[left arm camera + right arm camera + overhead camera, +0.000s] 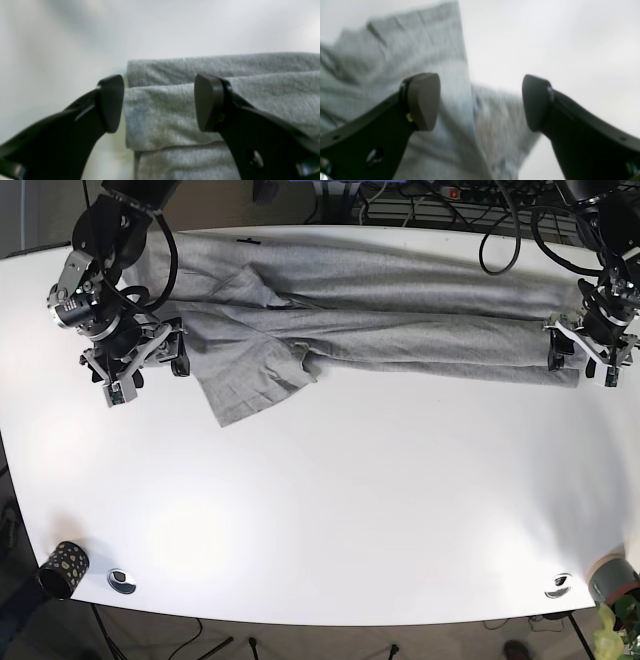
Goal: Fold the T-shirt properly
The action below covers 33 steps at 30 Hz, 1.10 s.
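The grey T-shirt lies folded lengthwise in a long strip across the far half of the white table. One sleeve flap sticks out toward the front at the left. My left gripper is open at the strip's right end. In the left wrist view it straddles the layered fabric edge, close above it. My right gripper is open at the shirt's left edge. In the right wrist view it hovers over wrinkled fabric, holding nothing.
A dark patterned cup stands at the front left corner. Small metal fittings sit near the front edge. A grey roll and a plant are at the front right. Cables run behind the table.
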Motion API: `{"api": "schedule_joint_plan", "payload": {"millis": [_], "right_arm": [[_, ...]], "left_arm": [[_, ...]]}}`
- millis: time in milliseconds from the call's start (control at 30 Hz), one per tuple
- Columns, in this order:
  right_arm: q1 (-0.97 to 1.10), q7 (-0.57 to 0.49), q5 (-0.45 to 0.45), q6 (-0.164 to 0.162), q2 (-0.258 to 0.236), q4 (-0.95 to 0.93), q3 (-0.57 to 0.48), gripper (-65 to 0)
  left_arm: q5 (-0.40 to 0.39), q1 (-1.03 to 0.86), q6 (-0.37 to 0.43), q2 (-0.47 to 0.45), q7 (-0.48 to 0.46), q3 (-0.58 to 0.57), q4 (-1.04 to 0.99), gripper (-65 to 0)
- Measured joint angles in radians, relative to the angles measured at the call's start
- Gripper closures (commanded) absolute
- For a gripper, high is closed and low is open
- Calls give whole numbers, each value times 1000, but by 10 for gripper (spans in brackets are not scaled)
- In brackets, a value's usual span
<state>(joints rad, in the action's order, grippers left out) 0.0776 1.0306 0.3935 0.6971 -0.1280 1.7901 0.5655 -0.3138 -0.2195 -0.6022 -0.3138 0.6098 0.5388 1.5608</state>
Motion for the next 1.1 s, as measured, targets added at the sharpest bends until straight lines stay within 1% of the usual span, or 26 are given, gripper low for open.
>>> {"api": "schedule_joint_plan", "payload": {"millis": [133, 167, 233, 300, 333, 433, 467, 500, 533, 600, 767, 833, 967, 1100], "right_arm": [[-83, 0, -8, -2, 0, -117, -11, -488], [-105, 3, -25, -5, -3, -150, -21, -488], [-140, 3, -40, 0, -16, -211, -42, -488], [-180, -1, -85, -2, -21, -267, -66, -488], [-193, -7, -102, -6, -21, -288, -77, -488], [-208, -61, -108, -4, -18, -334, -109, -488], [-211, -66, -110, -4, -19, -352, -122, -488], [-214, -68, -137, -5, -19, -369, -139, -488], [-215, -64, -143, -7, -21, -380, -148, -488], [-216, -65, -138, -6, -21, -405, -170, -488], [-214, -85, -127, -5, -15, -420, -190, -488], [-212, -84, -128, -5, -14, -420, -215, -488], [-194, -114, -119, -5, 4, -414, -271, -488], [-196, -119, -117, -4, 28, -413, -288, -488]], "left_arm": [[-3, -2, -10, 18, 3, -20, -11, -413], [-3, -3, -9, 18, 3, -20, -11, -413], [-3, -5, -8, 17, -1, -19, -19, -413], [-2, -1, -5, 20, 0, -13, -40, -413], [-1, -2, 0, 23, 1, -10, -48, -413], [-2, -5, -1, 27, 3, -12, -72, -413], [5, -5, -2, 28, 3, -11, -80, -413], [17, -3, -2, 28, 2, -11, -88, -413], [29, -2, -2, 28, 3, -11, -91, -413], [43, -2, -1, 28, 2, -11, -94, -413], [43, 0, -1, 29, 2, -11, -94, -413], [43, 1, -1, 29, 2, -11, -94, -413], [43, 1, -1, 31, 1, -14, -94, -413], [43, 1, -2, 31, 0, -15, -95, -413]]}}
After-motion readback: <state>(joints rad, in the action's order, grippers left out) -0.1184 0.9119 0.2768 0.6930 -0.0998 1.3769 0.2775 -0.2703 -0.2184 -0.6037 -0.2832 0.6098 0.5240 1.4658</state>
